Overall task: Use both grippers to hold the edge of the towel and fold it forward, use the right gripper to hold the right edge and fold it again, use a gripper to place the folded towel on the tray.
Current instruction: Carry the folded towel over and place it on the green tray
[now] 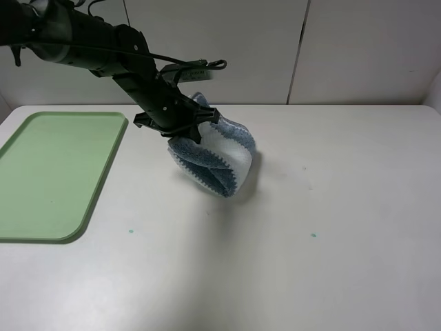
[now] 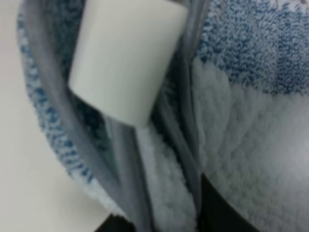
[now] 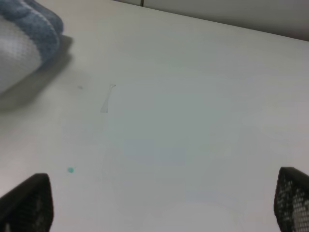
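Observation:
The blue and white towel (image 1: 219, 160) is folded into a bundle and hangs from my left gripper (image 1: 195, 128), lifted off the white table near its middle back. The left gripper is shut on the towel's upper edge. In the left wrist view the black fingers pinch the towel (image 2: 251, 121). The green tray (image 1: 55, 172) lies at the left of the table, apart from the towel. My right gripper (image 3: 164, 205) is open and empty over bare table. It is out of the exterior view. The towel (image 3: 19, 43) shows at one corner of the right wrist view.
The white table (image 1: 331, 227) carries small green specks (image 1: 313, 235). A white wall with panel seams runs along the back. The tray holds nothing.

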